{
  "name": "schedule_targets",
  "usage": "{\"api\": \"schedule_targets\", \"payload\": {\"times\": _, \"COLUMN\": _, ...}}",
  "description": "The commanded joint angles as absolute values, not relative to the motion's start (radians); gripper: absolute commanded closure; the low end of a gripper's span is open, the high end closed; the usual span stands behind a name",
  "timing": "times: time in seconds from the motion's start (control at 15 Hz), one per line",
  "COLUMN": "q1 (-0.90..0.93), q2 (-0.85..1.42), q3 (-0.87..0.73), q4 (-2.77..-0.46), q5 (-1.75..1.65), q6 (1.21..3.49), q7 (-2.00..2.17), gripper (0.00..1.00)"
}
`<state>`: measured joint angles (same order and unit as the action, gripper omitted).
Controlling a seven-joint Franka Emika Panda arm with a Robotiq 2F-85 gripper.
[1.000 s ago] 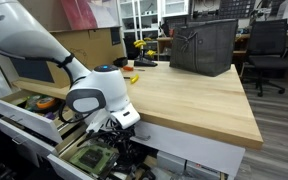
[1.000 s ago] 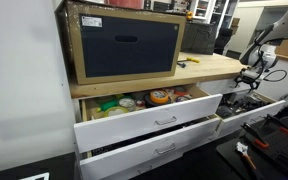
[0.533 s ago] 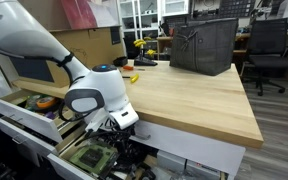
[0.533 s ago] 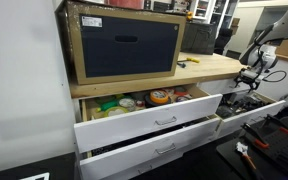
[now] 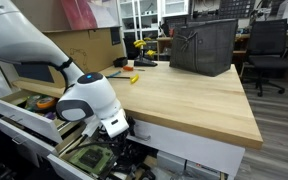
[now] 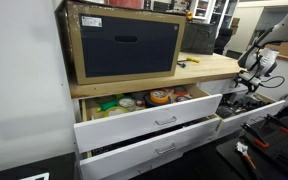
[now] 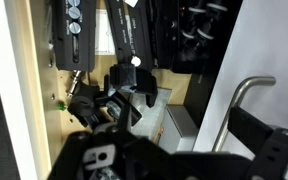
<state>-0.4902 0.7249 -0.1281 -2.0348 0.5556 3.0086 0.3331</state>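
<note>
My gripper [image 5: 113,139] hangs at the bench's front edge, low over an open lower drawer [image 5: 87,158] packed with dark tools and a green board. An exterior view from the drawer fronts shows the gripper [image 6: 249,83] at the far right, over that pulled-out drawer [image 6: 246,101]. In the wrist view the gripper [image 7: 182,130] stands open, nothing between its black fingers [image 7: 269,142]. Beneath it lie black tools [image 7: 124,50], a small grey box [image 7: 176,125] and a curved metal drawer handle [image 7: 246,100] on a white drawer front.
A wooden bench top [image 5: 184,95] carries a black bin [image 5: 202,45] and a yellow tool [image 5: 132,77]. The upper drawer [image 6: 154,118] is open, with tape rolls [image 6: 160,97] inside. A dark-fronted box [image 6: 124,45] stands on the bench; an office chair [image 5: 269,55] stands behind.
The arm's wrist has swung a little to the left and lower over the lower drawer. The jaws stay open and hold nothing.
</note>
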Motion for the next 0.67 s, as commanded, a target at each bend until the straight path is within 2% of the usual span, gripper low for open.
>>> {"api": "schedule_targets", "payload": {"times": 0.0, "q1": -0.553, "q2": 0.726, "q3": -0.025, "q4": -2.004, "q5": 0.601, "q6": 3.075, "q7": 0.304, "gripper": 0.00}}
{"api": "schedule_targets", "payload": {"times": 0.6, "q1": -0.664, "q2": 0.729, "q3": 0.074, "q4": -1.975, "q5": 0.590, "q6": 3.080, "q7": 0.259, "gripper": 0.00}}
